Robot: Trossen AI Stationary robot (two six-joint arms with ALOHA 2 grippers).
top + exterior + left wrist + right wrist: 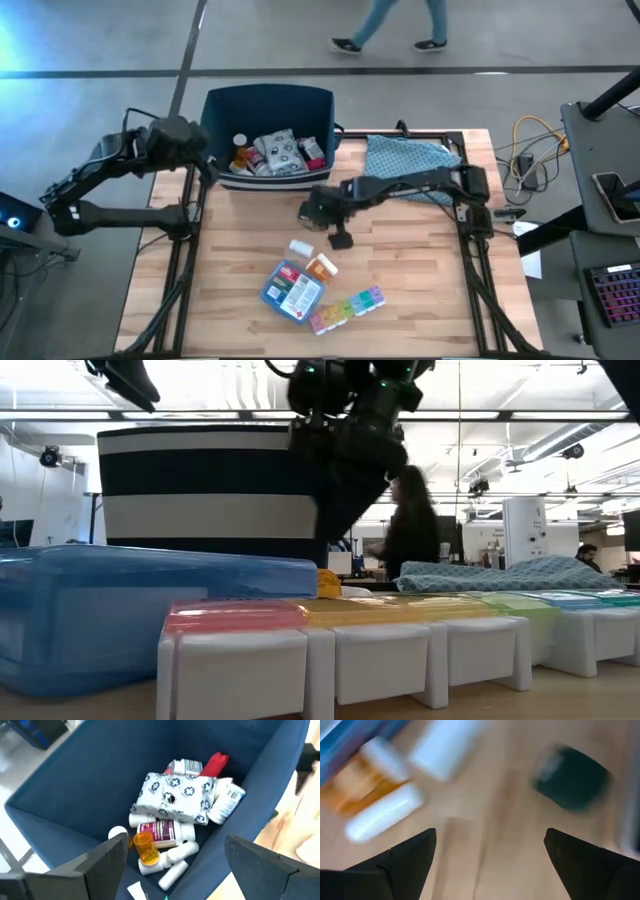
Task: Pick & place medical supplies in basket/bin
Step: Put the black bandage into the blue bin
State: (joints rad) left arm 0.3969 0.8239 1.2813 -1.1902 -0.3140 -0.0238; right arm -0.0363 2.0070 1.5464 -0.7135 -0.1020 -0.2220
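Nearest the low camera lies the rainbow pill organizer (pixel 400 650), with the blue first-aid pouch (pixel 120 610) just beside it, both on the tabletop (pixel 420 260) and well apart from the bin (pixel 268 110), which stands at the far edge. Between them and the bin we see a white pill bottle (pixel 301 247) and an orange pill bottle (pixel 322 266) lying close together, and a small dark item (pixel 341 240) near the right gripper (pixel 318 210). That gripper hangs over the middle of the tabletop with its fingers (pixel 400 855) spread wide and holding nothing; its wrist view looks down on the two bottles and the dark item, with only bare tabletop between the open fingers. We judge the step in hand to be the next pick on the right side. To do it well, we would settle on one bottle, centre it between the fingers, turn the wrist so they close across its narrow width, and come down straight, since the bottles lie touching or nearly so and a skewed approach could roll one away. The left gripper (pixel 180 140) sits over the bin's rim, its fingers (pixel 100 865) open and empty, above the supplies already inside: a white wipes packet (pixel 175 797), bottles and a red item (pixel 215 764). We would keep it clear of the right arm's path to the bin.
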